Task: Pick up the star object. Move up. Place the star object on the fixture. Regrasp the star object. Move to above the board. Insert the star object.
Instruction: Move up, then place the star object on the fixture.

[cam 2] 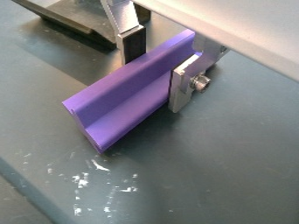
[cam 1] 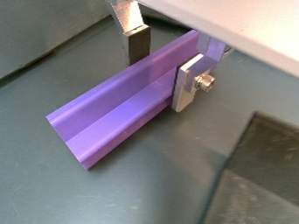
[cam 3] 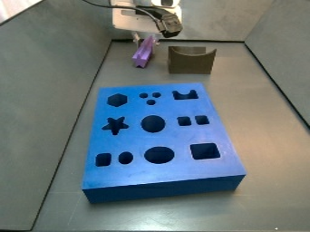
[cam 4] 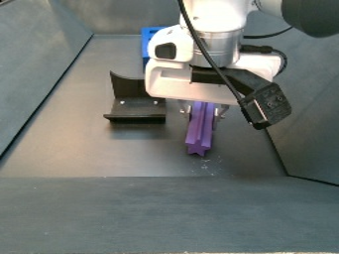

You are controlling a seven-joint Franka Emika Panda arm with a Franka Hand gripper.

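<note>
The star object (cam 1: 122,109) is a long purple prism lying on the dark floor; it also shows in a wrist view (cam 2: 122,101) and in both side views (cam 3: 145,53) (cam 4: 201,129). My gripper (cam 1: 162,68) is down over it, near its middle, one silver finger on each side. The near finger (cam 1: 187,83) lies flat against the prism's side, and the far finger's dark pad (cam 1: 136,45) goes down right behind its top ridge. The jaws look closed on it. The olive-brown fixture (cam 3: 190,60) stands just beside the prism. The blue board (cam 3: 158,136) lies apart from it.
Grey walls enclose the floor in both side views (cam 3: 61,100) (cam 4: 40,89). The fixture shows dark in a side view (cam 4: 133,104), beside the gripper (cam 4: 201,99). White specks (cam 2: 100,184) mark the floor beyond one end of the prism.
</note>
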